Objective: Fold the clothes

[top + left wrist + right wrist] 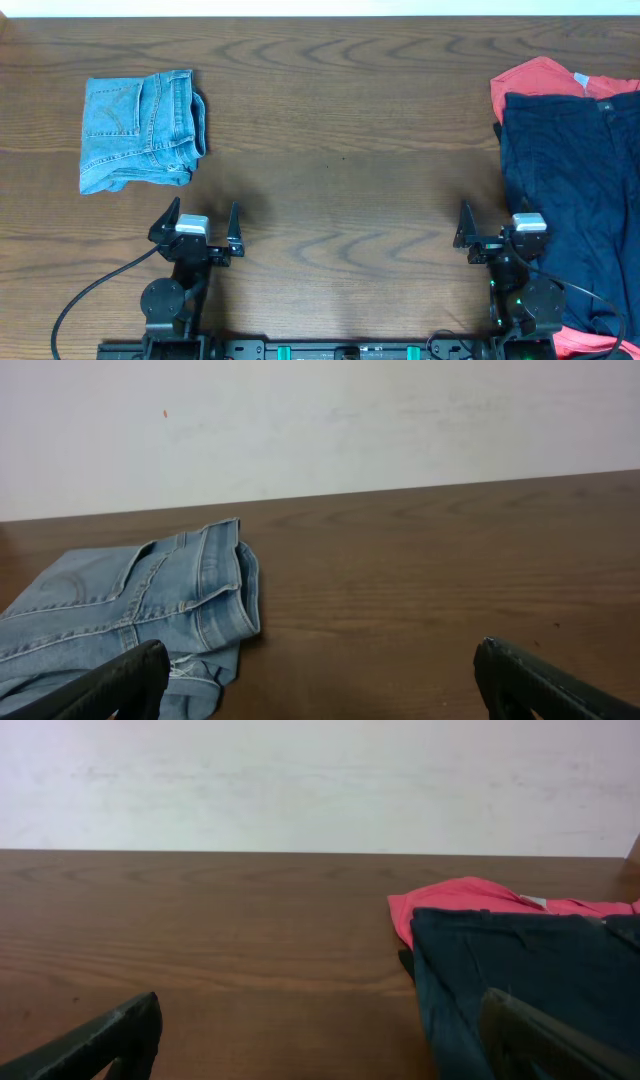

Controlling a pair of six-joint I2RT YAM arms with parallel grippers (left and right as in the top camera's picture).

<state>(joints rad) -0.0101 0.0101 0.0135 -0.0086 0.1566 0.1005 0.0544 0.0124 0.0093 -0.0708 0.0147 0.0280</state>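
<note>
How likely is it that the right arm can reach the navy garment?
Likely yes: the open, empty right gripper sits beside the navy garment, which lies uncovered atop the coral garment; nothing between them.

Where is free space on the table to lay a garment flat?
The bare wood in the middle, between the folded denim and the navy garment lying over the coral-red one. The right edge is crowded.

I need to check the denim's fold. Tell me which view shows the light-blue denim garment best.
The overhead view: the denim garment lies whole, with nothing covering it. The left wrist view shows it from low down, its near part cut off by the frame's edge. The right wrist view misses it entirely.
</note>
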